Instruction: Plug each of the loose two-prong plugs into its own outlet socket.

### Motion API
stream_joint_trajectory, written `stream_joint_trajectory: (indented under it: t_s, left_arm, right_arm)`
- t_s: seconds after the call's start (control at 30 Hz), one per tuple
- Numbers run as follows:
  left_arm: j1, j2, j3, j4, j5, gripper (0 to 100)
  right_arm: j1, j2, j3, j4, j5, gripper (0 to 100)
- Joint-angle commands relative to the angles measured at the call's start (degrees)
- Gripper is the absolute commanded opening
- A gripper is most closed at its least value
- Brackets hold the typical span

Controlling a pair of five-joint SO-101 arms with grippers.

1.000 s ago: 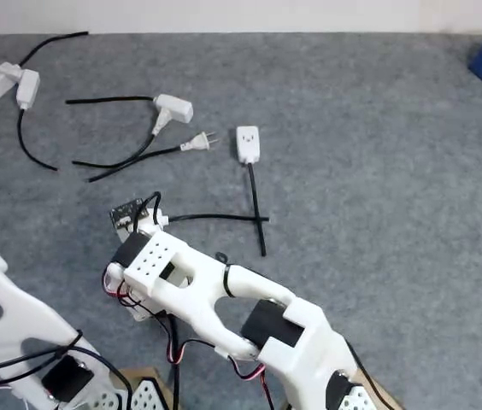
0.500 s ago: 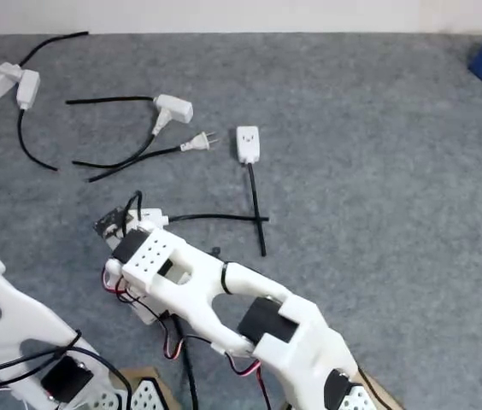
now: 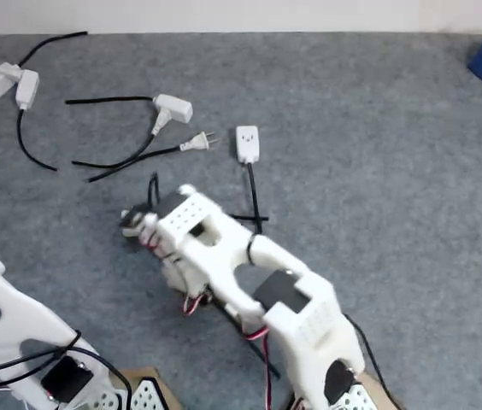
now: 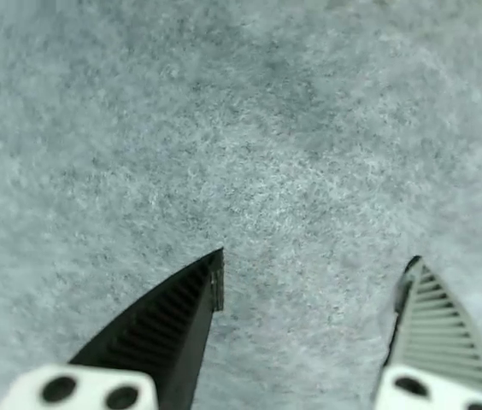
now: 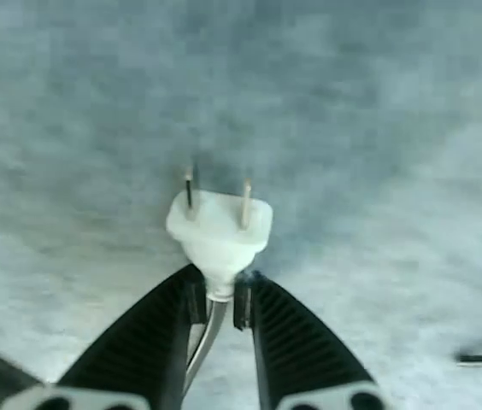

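Swung rightward, right gripper (image 5: 220,290) clamps plug (image 5: 220,226), prongs pointing away; socket (image 3: 247,143) lies at 2 o'clock; left gripper (image 4: 314,260) gapes

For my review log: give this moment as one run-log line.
right tool: shut on plug, prongs pointing away | left tool: open over carpet | socket: empty | second plug: lying beside socket

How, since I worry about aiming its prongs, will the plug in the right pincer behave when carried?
The plug looks small and rigid, so probably light. The right pincer grips only its narrow neck, so it may pivot or slip. Its cord looks floppy and will likely drag and tug.
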Motion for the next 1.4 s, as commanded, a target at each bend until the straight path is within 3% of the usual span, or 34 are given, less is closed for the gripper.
stream_joint_trajectory:
  t_s: [0.0, 0.23, 0.53, 0.8, 1.0, 1.17, 1.37]
  left_arm:
    - [-0.40, -1.80, -2.07, 0.62, -5.63, 33]
    - [-3.65, -1.80, -1.98, 0.70, -10.46, 33]
    - [1.71, -17.19, 0.92, 0.97, -5.71, 33]
    - [16.04, -48.66, 39.34, 0.70, -5.54, 33]
    - [22.20, -67.74, 57.19, -0.09, -2.90, 33]
    - [22.20, -80.84, 74.86, -9.67, -1.67, 33]
    - [22.11, -101.85, 102.29, -25.41, -1.67, 33]
  right_arm:
    - [3.38, -7.34, -0.92, -2.86, 1.76, 0.6]
    - [3.12, -15.69, -8.04, 2.33, 0.62, 0.6]
    - [-0.48, -15.78, -16.66, 3.03, -5.45, 0.6]
    - [1.98, -15.87, -17.19, -0.40, -5.27, 0.6]
    - [-1.27, -13.93, -26.86, 0.75, -5.19, 0.6]
    - [-2.68, -5.76, -38.99, 7.69, -6.68, 0.6]
    - [-2.42, 1.98, -48.13, 15.34, -13.54, 0.6]
